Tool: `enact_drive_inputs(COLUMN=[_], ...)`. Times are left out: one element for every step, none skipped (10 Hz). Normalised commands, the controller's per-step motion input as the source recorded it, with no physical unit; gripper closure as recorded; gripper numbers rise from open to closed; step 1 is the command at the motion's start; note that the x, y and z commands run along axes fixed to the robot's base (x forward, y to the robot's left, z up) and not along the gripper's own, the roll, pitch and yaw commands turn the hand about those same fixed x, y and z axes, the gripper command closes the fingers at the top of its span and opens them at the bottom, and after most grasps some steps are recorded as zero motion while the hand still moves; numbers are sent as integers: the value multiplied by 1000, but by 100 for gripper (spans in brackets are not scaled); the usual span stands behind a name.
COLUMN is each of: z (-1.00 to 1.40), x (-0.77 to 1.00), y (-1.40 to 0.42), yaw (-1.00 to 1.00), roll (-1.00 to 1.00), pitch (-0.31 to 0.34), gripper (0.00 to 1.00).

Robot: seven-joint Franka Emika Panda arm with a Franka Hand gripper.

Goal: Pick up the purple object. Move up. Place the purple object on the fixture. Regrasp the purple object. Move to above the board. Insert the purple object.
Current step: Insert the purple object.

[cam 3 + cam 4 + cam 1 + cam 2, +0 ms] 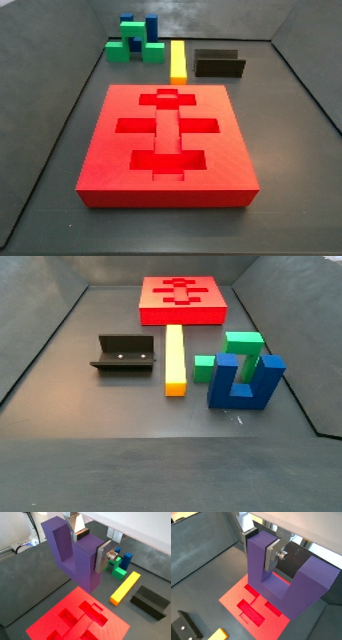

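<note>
In both wrist views my gripper point(87, 548) point(261, 548) is shut on one prong of the purple object point(81, 568) point(304, 582), a U-shaped block. One silver finger point(103, 556) presses the prong's side, and the second finger is on its far side. The block hangs in the air above one end of the red board point(115, 628) point(232, 595), apart from it. The board's cross and bar recesses also show in both side views point(100, 140) point(150, 301). The black fixture point(150, 602) point(184, 629) point(218, 65) point(123, 354) stands bare. Neither side view shows the gripper or the purple object.
A yellow bar point(125, 588) point(178, 60) point(174, 358) lies between the fixture and a green stepped block point(119, 571) point(131, 45) point(238, 348). A blue U-shaped block point(125, 558) point(134, 25) point(247, 381) stands by the green one. Dark walls enclose the floor.
</note>
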Motion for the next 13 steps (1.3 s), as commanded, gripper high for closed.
enact_drive_inputs(z=[-6, -89, -317, -509, -523, -503, -551, -514, -411, -246, -314, -363, -514], x=[0, 257, 437, 420, 514, 380, 300, 237, 0, 0, 0, 157, 174], y=[0, -37, -180, -483, -683, -649, -563, -486, -223, -171, -160, -291, -311], yaw=[0, -140, -106, 0, 0, 0, 11, 0, 0, 0, 0, 80, 114], roll=[0, -10, -119, -73, -27, -11, 0, 0, -66, -130, -203, -221, -147], pitch=[-23, 41, 27, 1, 30, 0, 3, 40, 0, -24, -60, -59, -64], gripper=[100, 100, 100, 100, 100, 100, 100, 100, 100, 100, 100, 100, 100])
